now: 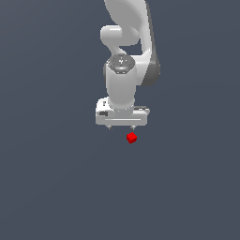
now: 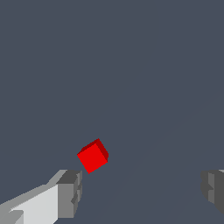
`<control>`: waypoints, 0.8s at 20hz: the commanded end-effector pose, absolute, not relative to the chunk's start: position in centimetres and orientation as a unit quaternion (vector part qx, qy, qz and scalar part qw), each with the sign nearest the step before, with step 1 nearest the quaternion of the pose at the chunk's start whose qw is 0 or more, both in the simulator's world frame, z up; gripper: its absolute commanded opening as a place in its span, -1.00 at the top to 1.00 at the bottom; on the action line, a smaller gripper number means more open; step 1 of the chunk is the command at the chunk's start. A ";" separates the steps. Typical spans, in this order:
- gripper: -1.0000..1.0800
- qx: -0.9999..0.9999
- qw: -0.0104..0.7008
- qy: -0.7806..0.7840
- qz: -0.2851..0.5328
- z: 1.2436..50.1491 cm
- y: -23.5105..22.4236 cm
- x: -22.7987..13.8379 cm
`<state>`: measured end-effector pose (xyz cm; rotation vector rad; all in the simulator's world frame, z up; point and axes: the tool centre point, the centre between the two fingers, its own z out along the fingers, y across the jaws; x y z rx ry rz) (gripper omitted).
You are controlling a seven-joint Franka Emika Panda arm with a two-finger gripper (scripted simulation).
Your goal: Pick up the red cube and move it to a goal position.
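Observation:
The red cube (image 1: 131, 138) is small and plain and lies on the dark grey surface, turned at an angle. My white gripper (image 1: 121, 127) hangs above it, with the cube just past its fingertips towards the exterior view's bottom. In the wrist view the cube (image 2: 92, 156) lies beyond the two grey fingers (image 2: 70, 192), close to one of them and outside the gap. The gripper (image 2: 142, 188) is open wide and holds nothing.
A flat dark grey surface (image 1: 56, 187) fills both views. The white arm (image 1: 129, 42) comes down from the top middle of the exterior view. No other object shows.

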<state>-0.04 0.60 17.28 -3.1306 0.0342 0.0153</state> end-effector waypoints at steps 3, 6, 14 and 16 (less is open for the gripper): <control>-0.92 -1.000 0.005 0.009 0.005 17.2 0.6 -0.1; -0.92 -1.000 0.005 -0.001 0.005 16.7 0.9 -0.1; -0.92 -0.998 0.005 -0.069 0.003 12.9 2.6 -0.8; -0.92 -0.995 0.004 -0.097 0.003 11.4 3.2 -1.2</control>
